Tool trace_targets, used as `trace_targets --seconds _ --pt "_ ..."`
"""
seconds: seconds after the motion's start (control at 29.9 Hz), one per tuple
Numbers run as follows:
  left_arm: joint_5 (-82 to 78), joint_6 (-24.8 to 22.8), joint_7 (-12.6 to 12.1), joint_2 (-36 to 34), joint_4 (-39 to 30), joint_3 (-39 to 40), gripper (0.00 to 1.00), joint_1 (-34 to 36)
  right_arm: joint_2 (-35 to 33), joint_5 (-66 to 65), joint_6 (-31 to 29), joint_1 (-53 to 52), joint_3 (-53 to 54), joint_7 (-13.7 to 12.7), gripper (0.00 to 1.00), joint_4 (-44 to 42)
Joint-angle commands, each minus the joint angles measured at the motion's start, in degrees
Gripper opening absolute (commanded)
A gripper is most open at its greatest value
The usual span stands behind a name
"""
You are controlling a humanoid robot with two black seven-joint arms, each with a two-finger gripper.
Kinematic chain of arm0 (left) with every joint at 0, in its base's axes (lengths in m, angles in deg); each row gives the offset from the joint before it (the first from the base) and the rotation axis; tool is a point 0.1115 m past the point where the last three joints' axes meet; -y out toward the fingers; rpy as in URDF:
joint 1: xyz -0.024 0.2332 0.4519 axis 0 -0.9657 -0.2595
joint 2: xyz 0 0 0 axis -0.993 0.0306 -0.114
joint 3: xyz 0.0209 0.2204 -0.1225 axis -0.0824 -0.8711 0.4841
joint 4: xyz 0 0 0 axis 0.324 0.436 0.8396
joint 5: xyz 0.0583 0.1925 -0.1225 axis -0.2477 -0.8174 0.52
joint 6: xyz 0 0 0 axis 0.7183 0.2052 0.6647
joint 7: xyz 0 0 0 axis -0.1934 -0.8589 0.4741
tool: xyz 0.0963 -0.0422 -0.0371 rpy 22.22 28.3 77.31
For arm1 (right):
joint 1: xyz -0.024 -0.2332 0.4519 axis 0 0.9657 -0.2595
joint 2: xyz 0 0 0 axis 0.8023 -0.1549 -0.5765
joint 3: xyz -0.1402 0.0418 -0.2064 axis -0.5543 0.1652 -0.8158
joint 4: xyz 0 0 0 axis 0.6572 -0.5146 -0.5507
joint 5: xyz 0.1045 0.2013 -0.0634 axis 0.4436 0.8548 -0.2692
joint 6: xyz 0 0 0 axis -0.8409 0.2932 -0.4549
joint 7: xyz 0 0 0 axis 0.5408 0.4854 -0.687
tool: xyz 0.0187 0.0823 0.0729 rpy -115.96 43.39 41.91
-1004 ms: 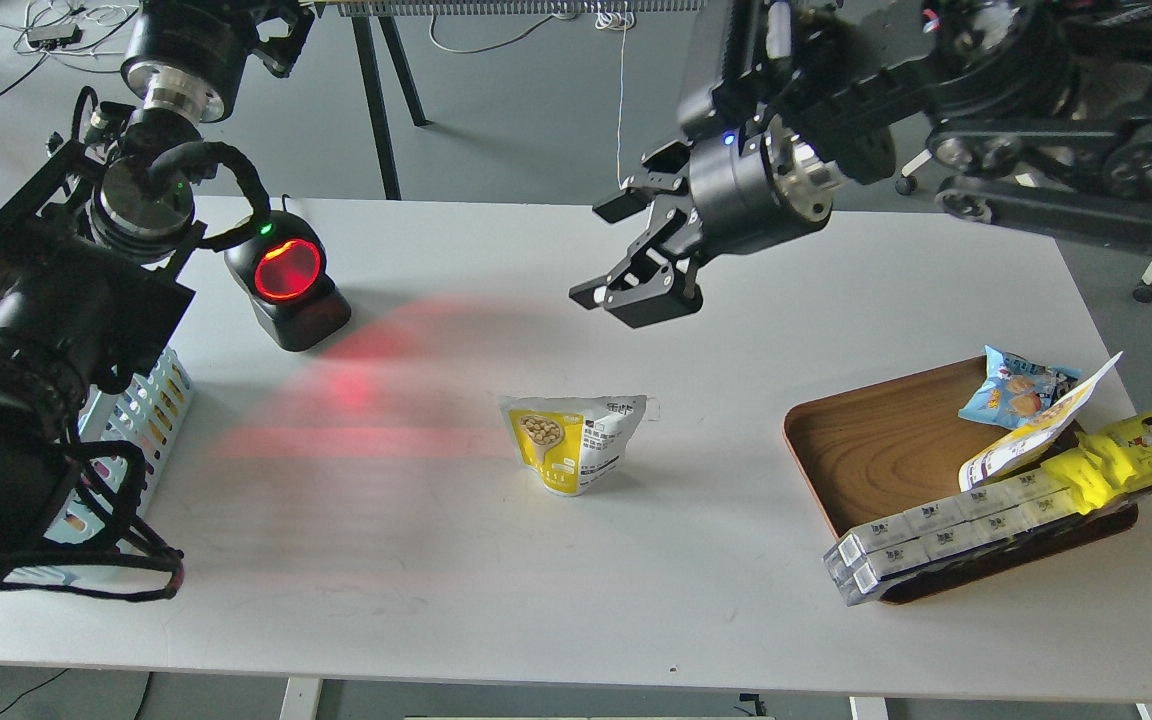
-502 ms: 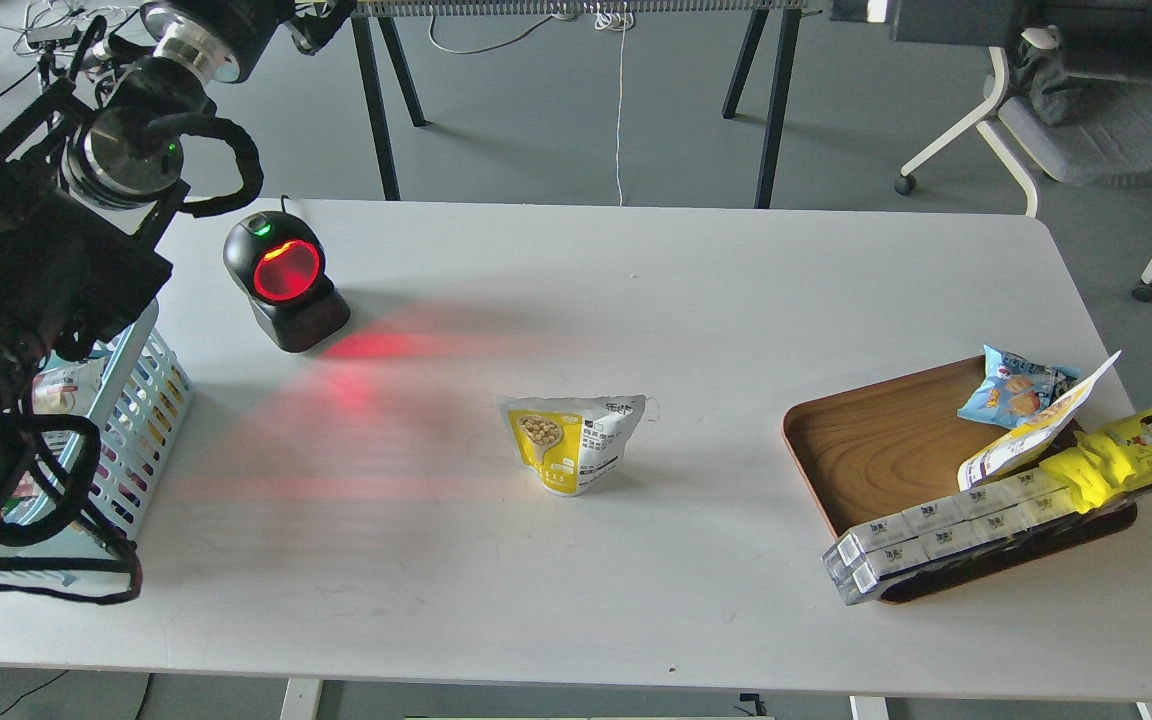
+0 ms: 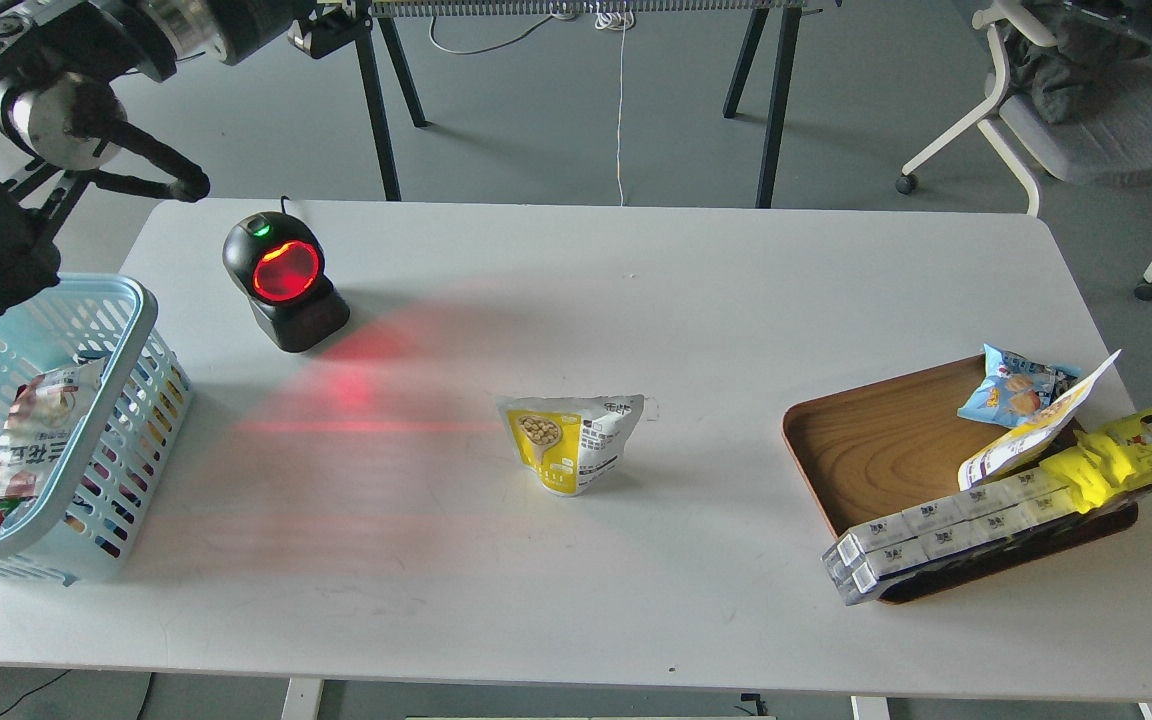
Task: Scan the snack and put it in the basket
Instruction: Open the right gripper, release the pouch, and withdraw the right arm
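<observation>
The snack (image 3: 573, 440), a small yellow-and-white pouch with beans pictured on it, stands upright alone in the middle of the white table, and nothing touches it. The light blue slotted basket (image 3: 141, 310) stands at the table's left edge with other packets inside. My left arm runs up the left side to the top edge. Its far end (image 3: 321, 25) is dark and cut off by the frame, high above the table and far from the pouch. My right gripper is out of view.
A black scanner (image 3: 286, 280) with a glowing red window stands at the back left and casts red light across the table toward the pouch. A brown wooden tray (image 3: 876, 440) at the right holds a blue snack bag (image 3: 1014, 385), a long yellow packet (image 3: 1141, 445) and a row of boxes (image 3: 936, 535).
My right arm, which hung open behind the pouch a second ago, has drawn back to the top right corner of the view. My left arm has lifted up and to the left, uncovering the basket. The pouch has not moved.
</observation>
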Motion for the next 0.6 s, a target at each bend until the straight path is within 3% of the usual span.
trace_targets --seconds 0.0,0.27,0.57 --pt "-8.8 0.0 -0.7 -3.5 -6.7 0.0 0.99 -0.1 1.3 8.7 -0.5 2.2 1.3 0.0 1.00 -3.0" --pt "-20.8 0.1 -1.0 -15.3 -25.4 0.0 0.99 -0.2 9.8 22.7 -9.7 13.0 11.7 0.0 1.00 -18.0" --pt "-36.6 0.0 -1.1 -18.4 -40.7 -0.1 0.99 -0.2 20.4 28.1 -10.4 20.6 27.6 0.0 1.00 -28.3"
